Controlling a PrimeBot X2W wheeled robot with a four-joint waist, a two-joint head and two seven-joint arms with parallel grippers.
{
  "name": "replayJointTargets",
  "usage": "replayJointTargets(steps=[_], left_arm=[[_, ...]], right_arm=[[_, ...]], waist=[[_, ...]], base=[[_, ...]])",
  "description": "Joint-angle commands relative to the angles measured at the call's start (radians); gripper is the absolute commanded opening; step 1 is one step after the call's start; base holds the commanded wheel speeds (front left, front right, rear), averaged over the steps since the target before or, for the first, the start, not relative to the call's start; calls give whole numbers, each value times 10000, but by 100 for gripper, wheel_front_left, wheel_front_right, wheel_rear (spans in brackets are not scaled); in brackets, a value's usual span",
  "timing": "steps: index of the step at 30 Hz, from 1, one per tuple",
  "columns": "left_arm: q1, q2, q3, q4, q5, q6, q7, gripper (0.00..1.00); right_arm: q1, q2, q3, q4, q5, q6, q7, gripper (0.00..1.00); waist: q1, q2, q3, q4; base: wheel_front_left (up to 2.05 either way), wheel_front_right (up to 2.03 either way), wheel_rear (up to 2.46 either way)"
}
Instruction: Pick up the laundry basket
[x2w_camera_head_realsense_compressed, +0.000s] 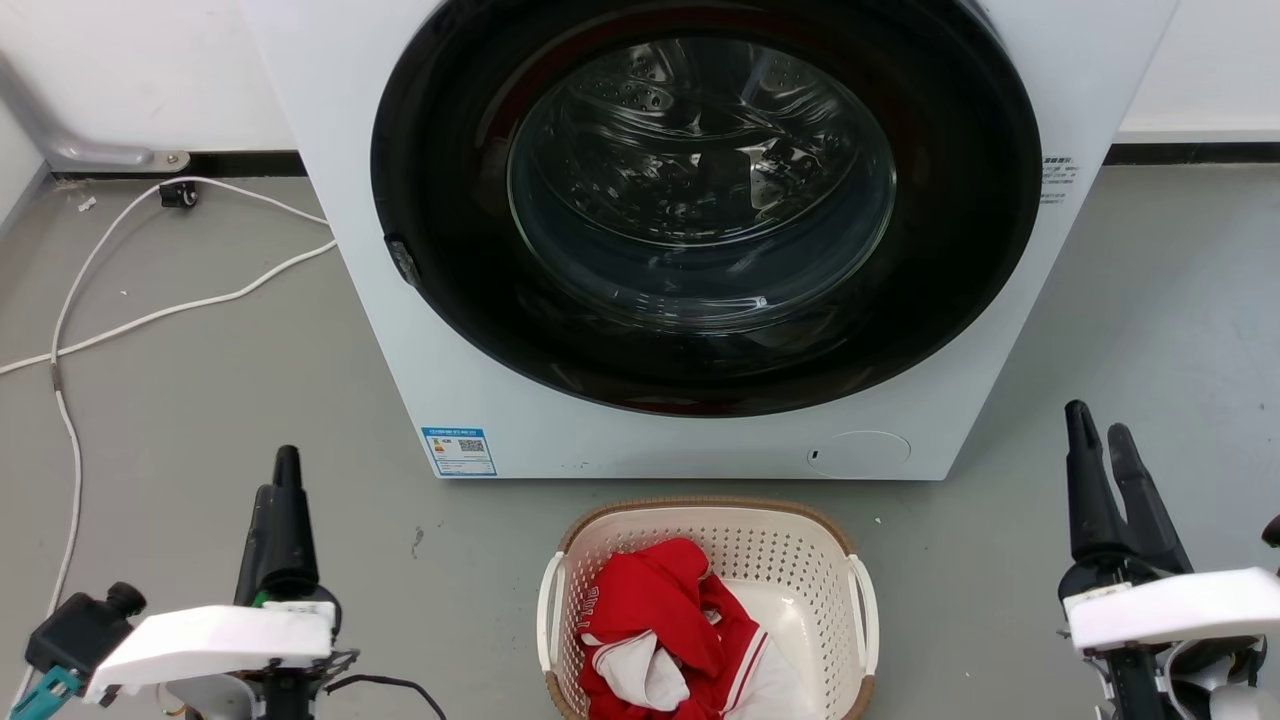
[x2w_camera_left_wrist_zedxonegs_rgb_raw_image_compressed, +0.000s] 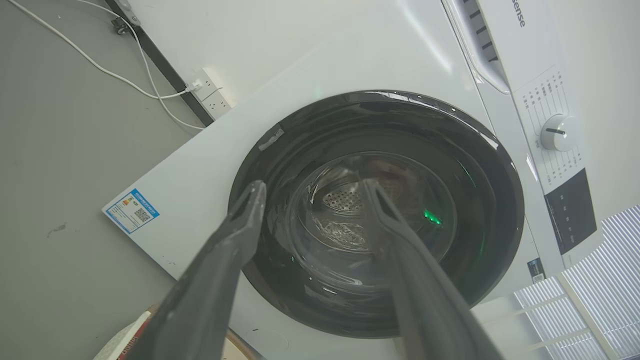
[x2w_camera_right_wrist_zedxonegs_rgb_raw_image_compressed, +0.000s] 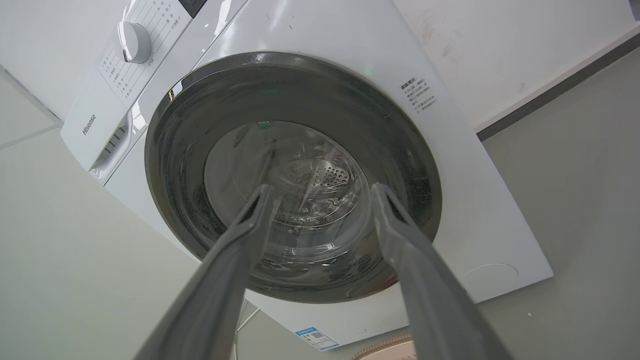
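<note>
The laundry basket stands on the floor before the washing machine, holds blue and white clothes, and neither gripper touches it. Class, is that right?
No: the clothes are red and white, not blue, as the head view shows. The laundry basket does stand on the floor before the washing machine, untouched by the left gripper and right gripper.

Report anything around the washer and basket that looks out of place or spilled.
Nothing is spilled or damaged. The laundry basket stands upright before the shut washing machine, red and white clothes heaped inside it. Only the white cable sprawls loose over the floor on the left.
</note>
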Motion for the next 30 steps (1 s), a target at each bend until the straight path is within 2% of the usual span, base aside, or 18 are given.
replayJointTargets(steps=[1,6,16,21,30], left_arm=[[-1,31,-117,-293,493,79,-104,100],[143,32,-666,-602,2087,326,-269,100],[307,59,-1892,-697,5080,221,-555,100],[287,247,-2412,-669,6016,406,-694,100],[246,645,-3238,-757,7049,789,-914,100]], right_arm=[[30,-21,57,-218,-378,1,-99,100],[167,-20,204,-301,-1220,2,-259,100],[458,-17,210,-56,-2629,1,-548,100],[489,-16,184,-71,-3380,1,-684,100],[603,-14,176,-77,-4570,1,-920,100]], waist=[[0,0,2,-2],[0,0,6,-17],[0,0,14,-53],[0,0,25,-75],[0,0,18,-90]], base=[[0,0,0],[0,0,0],[0,0,0],[0,0,0],[0,0,0]])
